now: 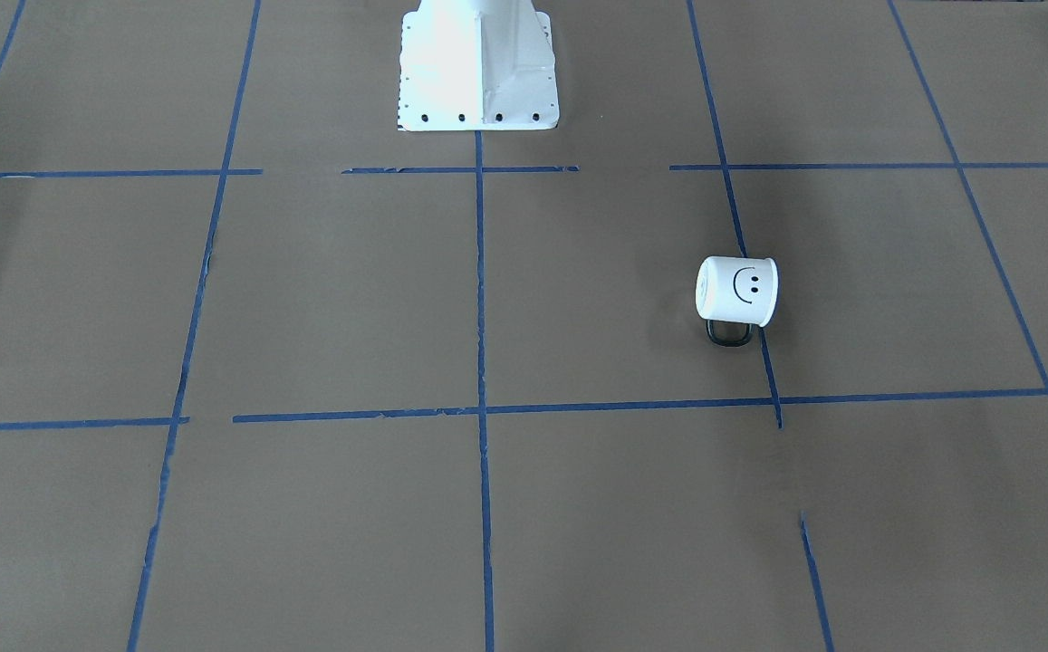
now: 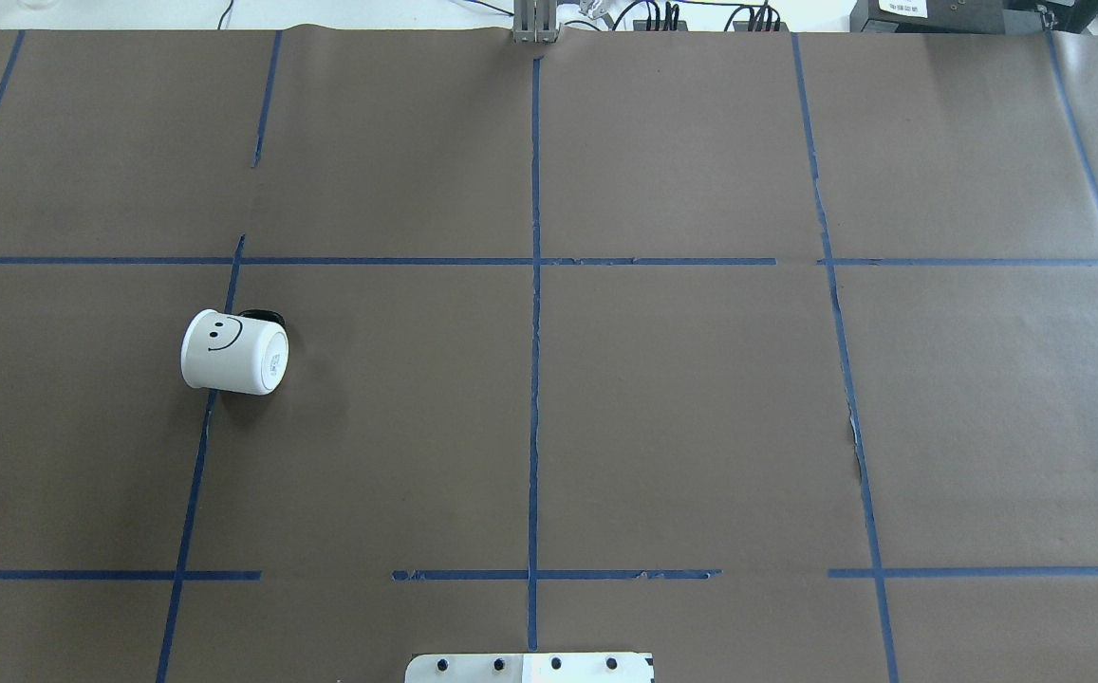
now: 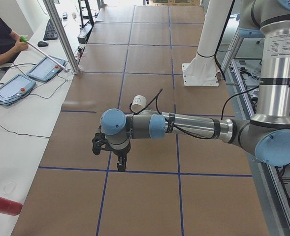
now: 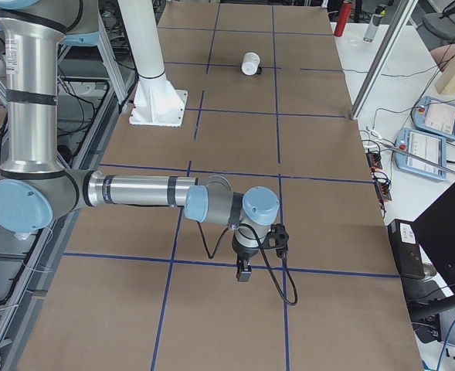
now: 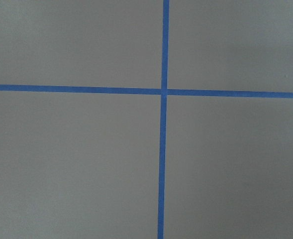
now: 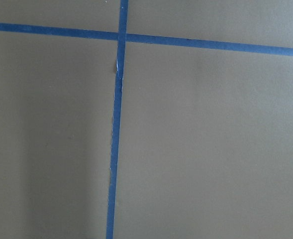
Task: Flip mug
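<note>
The white mug (image 1: 736,290) with a black smiley face lies on its side on the brown paper, its black handle (image 1: 728,333) against the table. In the overhead view the mug (image 2: 233,351) is on the left half, with its flat bottom turned toward the table's middle. It shows small in the left side view (image 3: 138,103) and the right side view (image 4: 250,62). My left gripper (image 3: 120,164) points down over the table, well short of the mug. My right gripper (image 4: 243,272) points down far from the mug. Both show only in side views, so I cannot tell open or shut.
The white robot pedestal (image 1: 478,72) stands at the table's middle on the robot's side. Blue tape lines (image 2: 535,379) grid the paper. Teach pendants (image 3: 46,69) and a seated person (image 3: 2,39) are beyond the far edge. Both wrist views show only paper and tape.
</note>
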